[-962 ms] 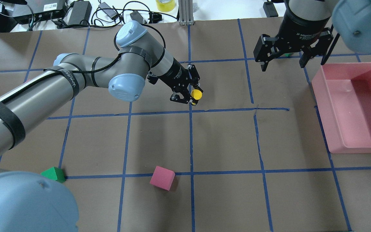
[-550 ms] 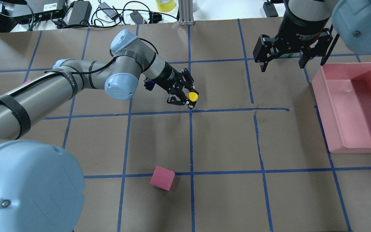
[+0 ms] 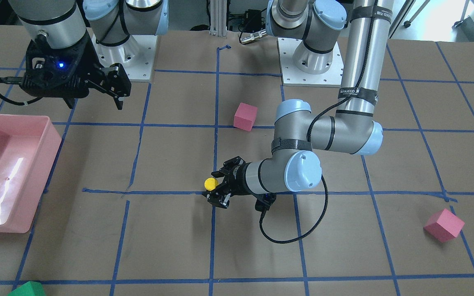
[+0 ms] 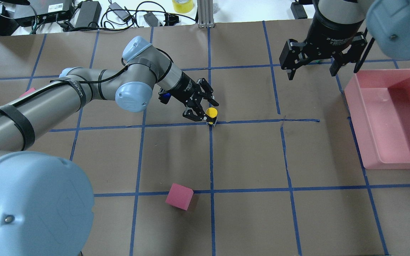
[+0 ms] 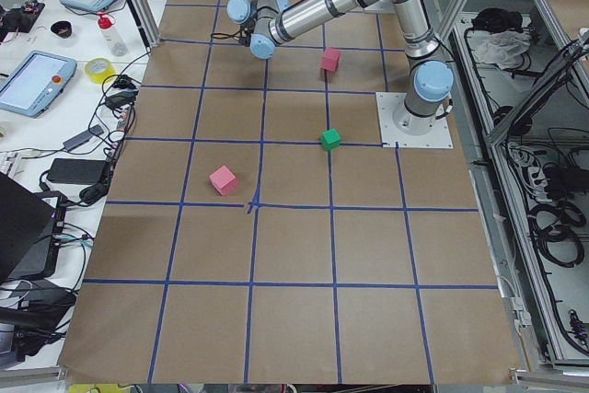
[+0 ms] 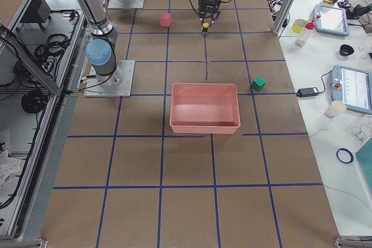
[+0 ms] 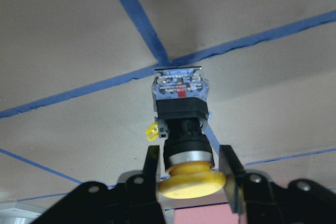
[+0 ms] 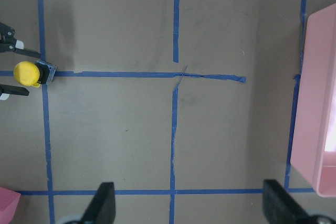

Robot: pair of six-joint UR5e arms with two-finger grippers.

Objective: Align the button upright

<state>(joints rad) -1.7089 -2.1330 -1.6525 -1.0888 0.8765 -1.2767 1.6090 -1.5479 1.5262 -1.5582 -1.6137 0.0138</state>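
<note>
The button point(image 4: 211, 113) has a yellow mushroom cap, a black body and a whitish base block. It stands cap up with its base on a blue tape crossing, as the left wrist view point(image 7: 182, 119) shows. My left gripper point(image 4: 208, 111) reaches in low from the side and is opening around the button, its fingers point(image 7: 153, 163) beside the cap. It also shows in the front view point(image 3: 212, 188) with the button point(image 3: 210, 183). My right gripper point(image 4: 312, 74) hangs open and empty, high at the far right. Its wrist view shows the button point(image 8: 27, 73) at the left edge.
A pink bin point(image 4: 356, 124) stands at the right edge. A pink cube point(image 4: 179, 196) lies in front of the button. Another pink cube point(image 3: 443, 224) and a green cube point(image 3: 27, 289) lie further off. Cables and power bricks point(image 4: 87, 14) lie beyond the table's far edge.
My left gripper has tilted and come down with the button toward the tape crossing. The base now meets the table. The right arm has not moved.
</note>
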